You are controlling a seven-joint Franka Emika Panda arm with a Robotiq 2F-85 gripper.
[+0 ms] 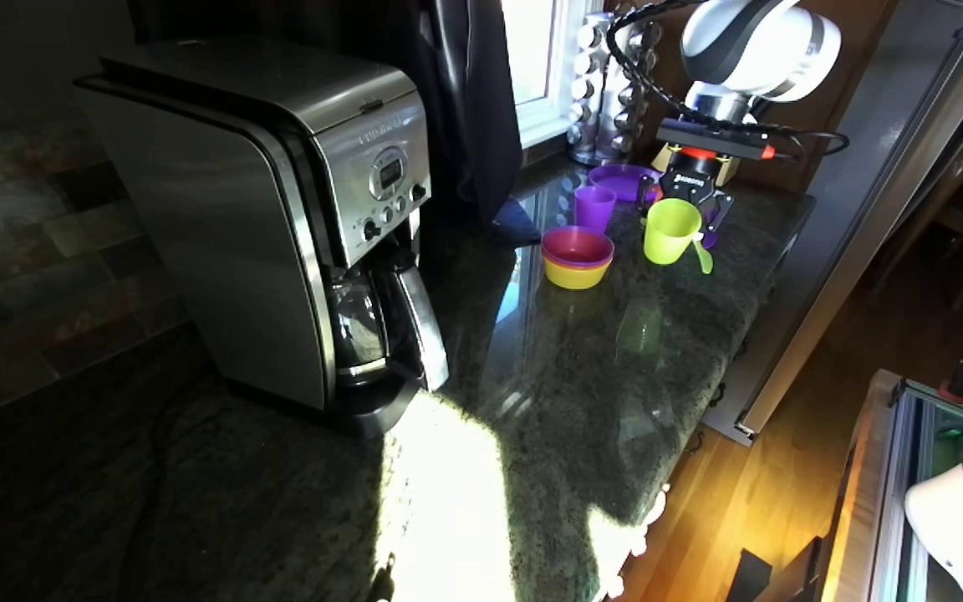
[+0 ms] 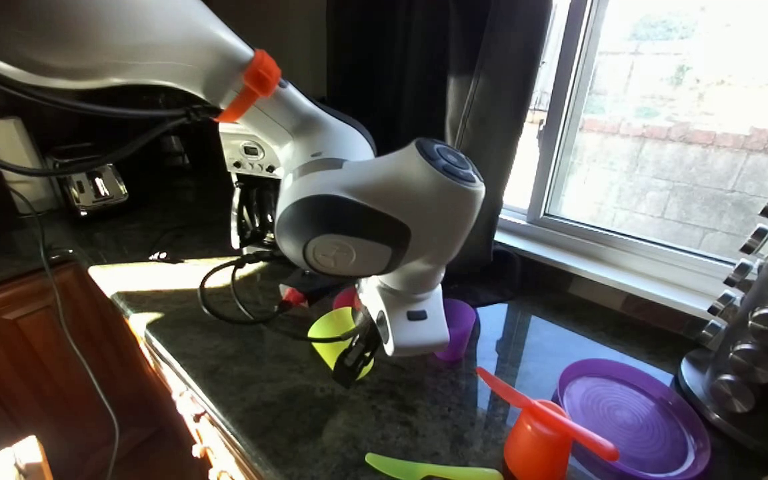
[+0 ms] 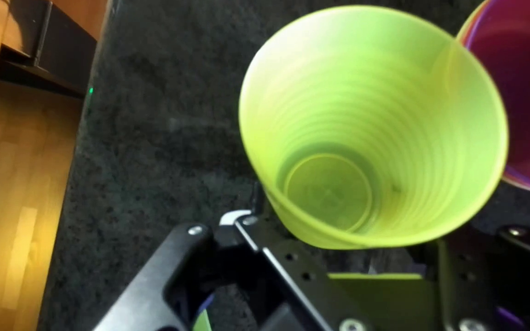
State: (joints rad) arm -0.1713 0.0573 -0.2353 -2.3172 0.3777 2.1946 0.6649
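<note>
In the wrist view, left to right, the jaws are showing along the bottom edge, standing apart by roughly the width they are enclosing and apparently clasping the green cup [image 3: 375, 124]; the contact itself is hiding beneath its wall. The cup is hanging above the desk [image 1: 573, 443], its ribbed inside showing, and in an exterior view its reflection [image 1: 640, 326] is appearing below, apart from its base, so I am judging the step in hand to be holding it raised. Just right of it the stacked bowls [image 3: 527, 92] are sitting, so the next move is calling for a steady, gentle squeeze and for clearance from them. Around the room, again from the left, a coffee maker [image 1: 247, 226] is standing on the glossy dark stone, sunlight is lying in a hard white patch [image 1: 448, 502] before it, and a dark curtain [image 1: 490, 109] is hanging next to a bright window [image 1: 532, 50]. Farther right, a purple cup [image 1: 594, 211] is standing behind the bowls, a spice rack [image 1: 582, 89] is rising beside the window, a purple plate [image 1: 615, 180] is lying near it, a green knife [image 2: 434, 469] is lying beside an orange cup [image 2: 541, 450], and past the desk's edge a wooden floor [image 1: 715, 493] is glowing warmly.
</note>
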